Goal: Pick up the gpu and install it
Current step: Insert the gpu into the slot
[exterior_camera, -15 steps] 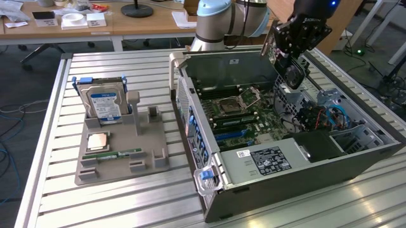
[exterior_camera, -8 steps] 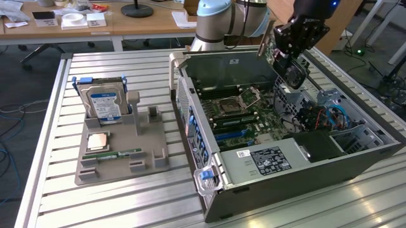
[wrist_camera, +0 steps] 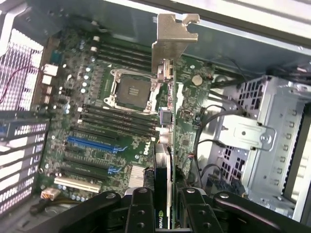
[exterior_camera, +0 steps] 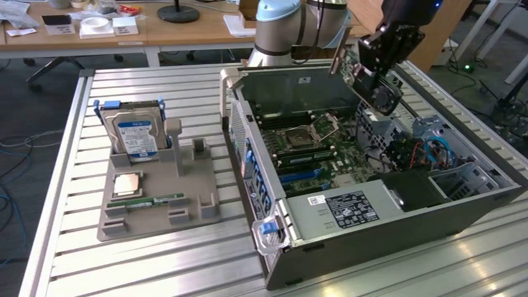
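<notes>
While clamped edge-on in the gripper [exterior_camera: 374,74], the gpu [exterior_camera: 378,91] hangs tilted above the open computer case [exterior_camera: 396,241], over its motherboard [wrist_camera: 97,131]; silvery bracket [wrist_camera: 171,43] points away from the fingers [wrist_camera: 141,213]; hard drive [exterior_camera: 136,136] stands upright in grey holder [exterior_camera: 157,218], well apart.

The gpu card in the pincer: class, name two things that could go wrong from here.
1. The green gpu card with black cooler and silvery bracket hangs tilted in the pincer, not over the blue motherboard slot; it might seat crooked.
2. The loose black cables near it could snag it.
</notes>
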Controlling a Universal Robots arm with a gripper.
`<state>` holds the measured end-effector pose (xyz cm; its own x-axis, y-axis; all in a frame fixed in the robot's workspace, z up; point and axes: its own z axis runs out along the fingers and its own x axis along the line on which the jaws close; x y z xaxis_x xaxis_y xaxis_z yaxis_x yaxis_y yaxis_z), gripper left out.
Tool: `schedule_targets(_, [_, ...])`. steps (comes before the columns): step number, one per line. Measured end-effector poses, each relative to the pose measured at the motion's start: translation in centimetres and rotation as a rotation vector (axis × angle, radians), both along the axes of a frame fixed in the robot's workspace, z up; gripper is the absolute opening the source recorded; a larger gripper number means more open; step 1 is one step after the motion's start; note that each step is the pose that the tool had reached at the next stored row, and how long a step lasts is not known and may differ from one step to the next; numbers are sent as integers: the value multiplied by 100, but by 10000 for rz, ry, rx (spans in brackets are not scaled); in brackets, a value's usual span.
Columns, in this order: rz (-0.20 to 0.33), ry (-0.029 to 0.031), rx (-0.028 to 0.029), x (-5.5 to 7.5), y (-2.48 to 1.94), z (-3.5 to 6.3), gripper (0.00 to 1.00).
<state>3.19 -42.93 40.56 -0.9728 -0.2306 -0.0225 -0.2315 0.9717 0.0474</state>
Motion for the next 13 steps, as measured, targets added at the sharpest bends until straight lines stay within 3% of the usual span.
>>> schedule_targets(13, [2267, 0, 0, 0, 0, -9, 26])
